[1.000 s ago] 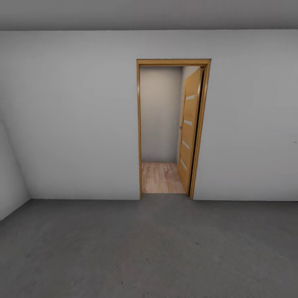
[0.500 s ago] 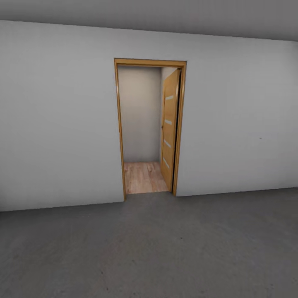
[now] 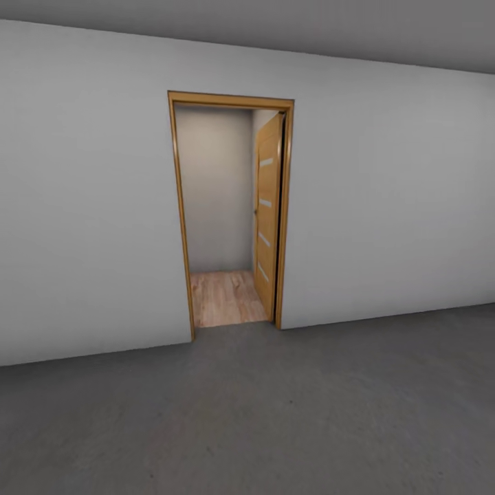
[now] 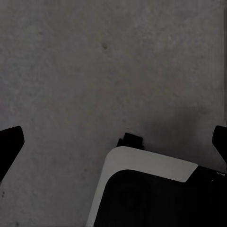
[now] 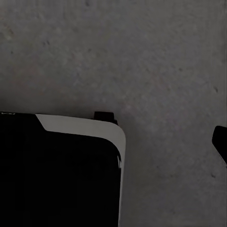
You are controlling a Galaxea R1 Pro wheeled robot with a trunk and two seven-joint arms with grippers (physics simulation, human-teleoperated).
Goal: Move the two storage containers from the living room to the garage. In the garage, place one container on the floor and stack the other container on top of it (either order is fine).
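I stand in the garage on its dark grey concrete floor (image 3: 275,412), facing a white wall (image 3: 89,206). The two storage containers are out of view. In the left wrist view my left gripper (image 4: 113,142) hangs over the floor (image 4: 94,61), its two black fingertips (image 4: 9,142) far apart at the picture's edges with nothing between them. In the right wrist view my right gripper (image 5: 113,137) is also over bare floor (image 5: 142,56). One black fingertip (image 5: 220,139) shows at the edge, set wide.
A wood-framed doorway (image 3: 180,206) opens in the wall ahead, a little left of centre. Its tan door (image 3: 268,213) is swung inward on the right side. Light wood-plank floor (image 3: 223,295) lies beyond it. My white-and-black base (image 4: 151,189) shows under both wrists.
The whole head view has shifted: the doorway now sits further left in the picture and slightly larger, and the left corner wall is gone from view. The camera moved, not the things.
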